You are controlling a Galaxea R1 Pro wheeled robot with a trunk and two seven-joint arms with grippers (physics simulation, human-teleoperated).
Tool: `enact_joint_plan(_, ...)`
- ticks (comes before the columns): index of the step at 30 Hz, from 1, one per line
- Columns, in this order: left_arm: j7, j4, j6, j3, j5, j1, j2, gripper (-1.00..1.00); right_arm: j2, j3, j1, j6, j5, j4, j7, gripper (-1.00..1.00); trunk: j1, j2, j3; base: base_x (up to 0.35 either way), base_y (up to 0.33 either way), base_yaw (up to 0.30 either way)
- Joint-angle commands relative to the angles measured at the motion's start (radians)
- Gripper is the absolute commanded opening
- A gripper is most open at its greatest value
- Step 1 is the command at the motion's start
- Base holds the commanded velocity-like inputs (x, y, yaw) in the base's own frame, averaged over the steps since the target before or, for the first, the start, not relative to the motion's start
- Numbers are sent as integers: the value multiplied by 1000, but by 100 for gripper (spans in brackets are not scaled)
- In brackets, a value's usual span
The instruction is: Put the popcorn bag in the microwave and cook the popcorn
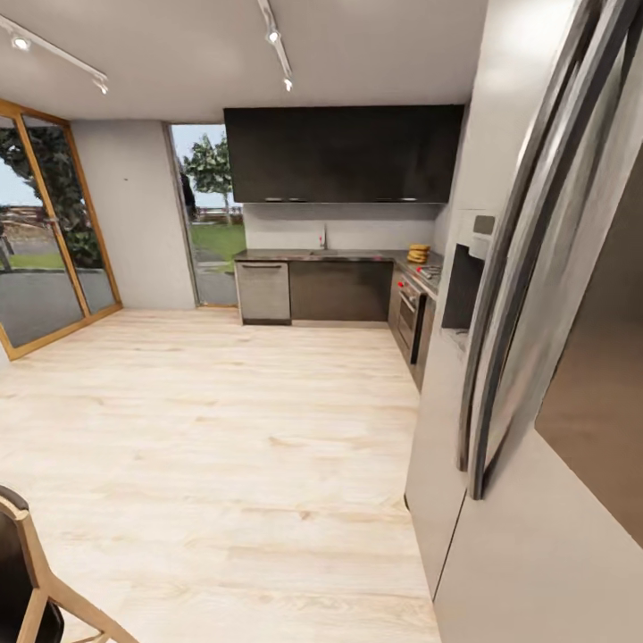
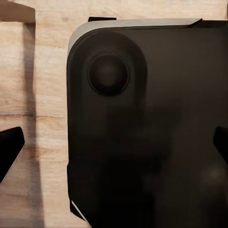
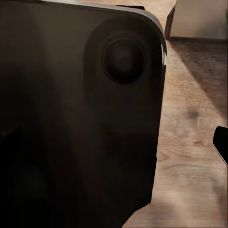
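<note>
Head view: bag (image 1: 418, 254) sat on the far countertop (image 1: 313, 255) at its right corner beside the hob (image 1: 429, 271); fridge (image 1: 536, 357) close on the right. Wrist views: robot base (image 2: 142, 133) over wood floor (image 3: 190, 156); finger tips at the frame edges, gripper spread can't be told.

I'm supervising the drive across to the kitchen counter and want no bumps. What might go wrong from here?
1. The tall steel fridge stands very close on the robot's right; a turn that way could scrape it.
2. A wooden chair sits low on the left, near the base.
3. The countertop lies far across the wood floor, and the yellow item on it is too small to identify.
</note>
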Motion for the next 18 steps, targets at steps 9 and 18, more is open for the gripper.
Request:
enact_joint_plan(9, 0, 0, -2, 0, 3, 0, 0, 100, 0, 1, -1, -3, 3, 0, 0, 100, 1, 0, -1, 299, 111, 0)
enact_joint_plan(18, 0, 0, 0, -1, 3, 0, 0, 100, 0, 1, -1, -3, 3, 0, 0, 100, 1, 0, -1, 303, 124, 0)
